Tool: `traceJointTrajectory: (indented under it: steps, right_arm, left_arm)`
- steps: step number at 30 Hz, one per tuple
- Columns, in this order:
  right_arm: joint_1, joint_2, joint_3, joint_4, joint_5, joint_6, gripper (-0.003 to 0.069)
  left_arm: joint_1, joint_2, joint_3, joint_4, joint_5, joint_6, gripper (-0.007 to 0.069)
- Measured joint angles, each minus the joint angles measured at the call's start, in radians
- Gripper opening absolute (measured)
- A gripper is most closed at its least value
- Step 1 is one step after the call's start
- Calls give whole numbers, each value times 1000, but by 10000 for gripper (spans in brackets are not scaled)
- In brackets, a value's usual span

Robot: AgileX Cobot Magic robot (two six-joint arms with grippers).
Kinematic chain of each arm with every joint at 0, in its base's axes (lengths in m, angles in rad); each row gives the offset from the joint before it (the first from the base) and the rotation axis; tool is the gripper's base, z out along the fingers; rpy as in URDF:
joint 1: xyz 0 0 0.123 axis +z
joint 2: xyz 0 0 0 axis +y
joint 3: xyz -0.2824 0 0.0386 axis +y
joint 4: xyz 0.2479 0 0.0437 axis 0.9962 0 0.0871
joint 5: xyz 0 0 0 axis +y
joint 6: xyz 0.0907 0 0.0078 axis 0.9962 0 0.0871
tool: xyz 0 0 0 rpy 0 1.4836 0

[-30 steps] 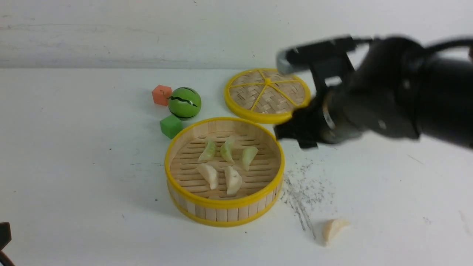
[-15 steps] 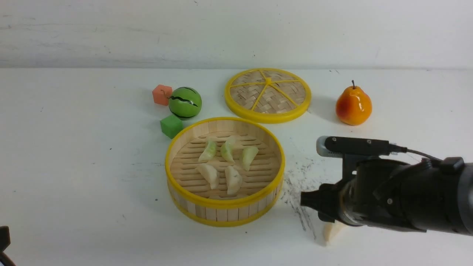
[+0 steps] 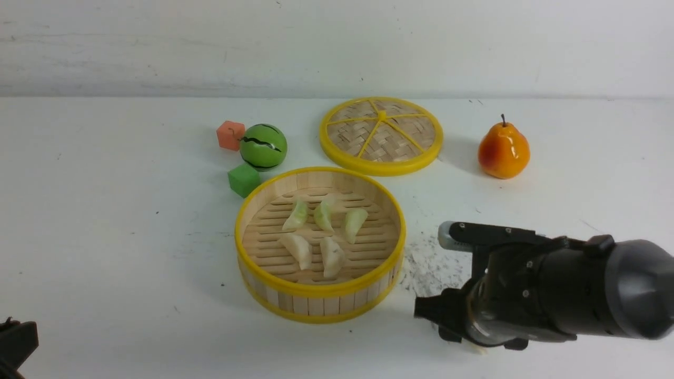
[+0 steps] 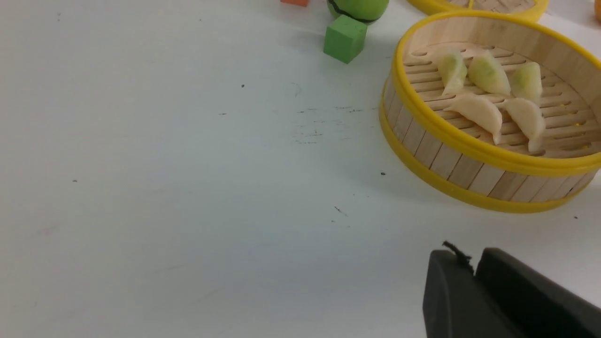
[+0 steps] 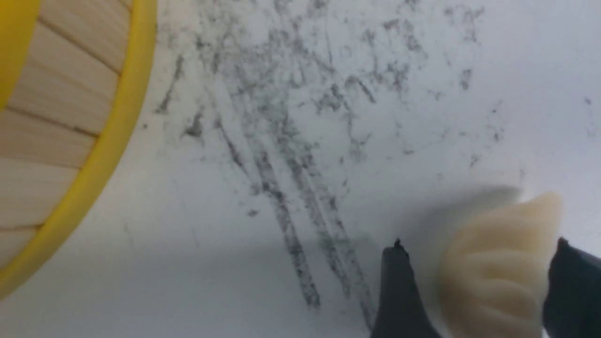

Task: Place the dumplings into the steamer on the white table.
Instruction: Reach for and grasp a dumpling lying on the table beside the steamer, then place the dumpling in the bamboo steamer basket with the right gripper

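A large, plain matte white table (image 3: 105, 237) carries everything. The bulky black right arm (image 3: 568, 295) lies low over its near right part. To the left of the arm stands the steamer (image 3: 316, 302), a round shallow bamboo basket with a slatted floor, a wooden-strip wall and yellow rims. Behind the steamer and apart from it lies a flat woven bamboo lid (image 3: 381, 135) with a yellow rim and spokes. Farther right stands an orange-and-yellow toy pear (image 3: 503, 151). Left of the lid sits a green striped watermelon ball (image 3: 263, 146). An orange foam cube (image 3: 230, 135) is just beside it at the back left. A green foam cube (image 3: 244, 179) sits in front of it, near the steamer's rim.

Five small crescent dumplings (image 3: 331, 256) lie on the steamer's floor, three pale green at the back and two cream-white in front. The sixth, a cream-white pleated dumpling (image 5: 497, 272), lies on the table to the right of the steamer, beside a patch of dark grey scratch marks (image 5: 281, 164). The right gripper (image 5: 479, 249) is down around it, jaws parted wider than the dumpling, which sits between the two black fingers. One finger (image 5: 399, 291) stands clear of it with bare table between. The other is at the dumpling's edge, and contact cannot be told. In the front view the arm hides nearly all of this dumpling.

The left gripper (image 4: 474, 281) is raised over the table's near left, well apart from the steamer. Its fingers are drawn together with only a thin seam between them, and they hold nothing.
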Motion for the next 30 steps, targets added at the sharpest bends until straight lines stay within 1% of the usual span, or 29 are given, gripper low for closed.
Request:
traceJointTrajectory:
  steps: [1,2,3,4,5,6,10,11,15,16,17,20,21,23,25,27,30]
  right_arm:
    - [0,0,0,12,-15,-32,349]
    - [0,0,0,22,-33,-77,295]
    - [0,0,0,22,-33,-77,295]
    - [0,0,0,29,-48,-123,224]
    - [0,-1,0,31,-50,-144,199]
    - [0,-4,0,34,-50,-168,192]
    - [0,-66,0,69,-15,-286,197]
    - [0,-100,-5,95,0,-339,198]
    - [-4,-235,-108,287,35,-622,197]
    - [-5,-238,-125,299,36,-637,197]
    - [-12,-242,-191,403,38,-759,197]
    - [-23,-191,-317,595,41,-954,197]
    - [-25,-164,-348,644,42,-991,197]
    - [-29,-64,-430,773,42,-1125,197]
    - [-29,19,-479,838,42,-1179,197]
    - [-30,100,-520,880,45,-1198,197]
    - [-30,171,-550,901,47,-1200,197]
  left_arm:
    - [0,0,0,0,-3,0,74]
    - [0,0,0,0,-6,0,74]
    - [0,0,0,0,-6,0,74]
    - [0,0,0,0,-8,0,74]
    - [0,0,0,0,-9,0,75]
    - [0,0,0,0,-9,0,76]
    - [0,0,0,0,-9,0,76]
    - [0,0,0,1,-9,0,76]
    - [0,0,0,9,-13,0,76]
    - [0,0,0,9,-13,0,76]
    - [0,0,0,14,-16,0,78]
    - [0,0,0,17,-21,0,82]
    - [0,0,0,18,-20,0,83]
    - [0,0,0,21,-22,0,83]
    - [0,0,0,21,-22,-1,84]
    - [0,0,0,21,-22,-1,84]
    - [0,0,0,21,-17,-1,88]
